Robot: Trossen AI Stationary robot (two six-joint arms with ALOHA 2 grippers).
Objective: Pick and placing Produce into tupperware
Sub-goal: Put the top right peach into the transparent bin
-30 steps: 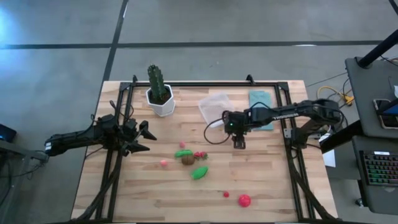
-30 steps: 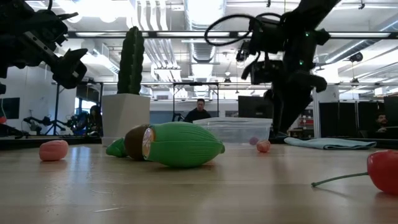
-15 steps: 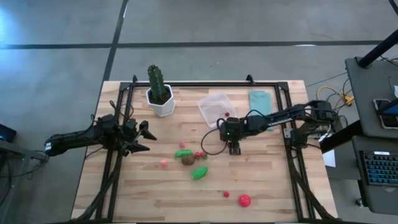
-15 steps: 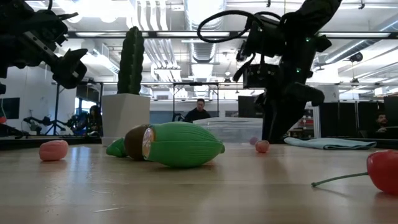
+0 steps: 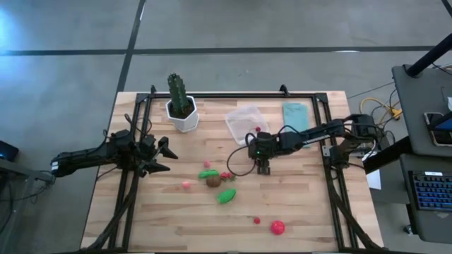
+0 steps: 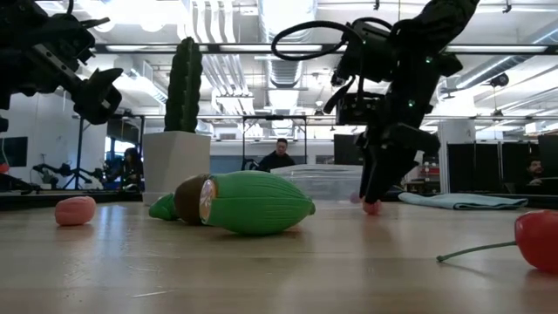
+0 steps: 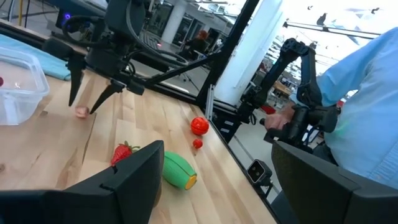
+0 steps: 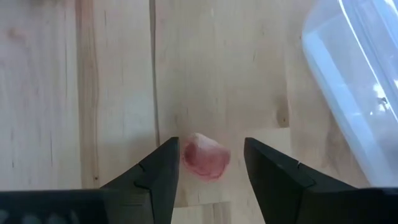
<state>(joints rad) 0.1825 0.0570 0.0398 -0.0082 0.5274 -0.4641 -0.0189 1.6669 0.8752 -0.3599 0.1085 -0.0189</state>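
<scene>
My right gripper [image 5: 263, 168] [image 8: 210, 171] is open and low over the table, pointing down. Its fingers stand on either side of a small pink round piece [image 8: 205, 157] [image 6: 372, 208] that lies on the wood, closer to one finger [image 8: 163, 171]; I see no touch. The clear tupperware [image 5: 245, 121] [image 8: 354, 93] sits just beyond it, with a small red piece [image 5: 258, 130] inside. More produce lies mid-table: two green oblong pieces [image 5: 207, 173] [image 5: 226, 196], a brown ball [image 5: 212, 181], a strawberry [image 5: 227, 175], a pink piece [image 5: 186, 185] and red pieces [image 5: 277, 227]. My left gripper [image 5: 166, 156] waits open at the table's left.
A tall green cactus in a white pot [image 5: 180, 106] stands at the far left. A light blue folded cloth [image 5: 296, 116] lies right of the tupperware. Black frame rails [image 5: 332, 176] run along the table's sides. A person in a light blue shirt [image 7: 367, 93] stands at the table's near side.
My right gripper has moved from beside the cloth toward the table's near-left and come down, so that its fingers now straddle the pink piece on the wood. The left arm has kept still and no produce has moved.
</scene>
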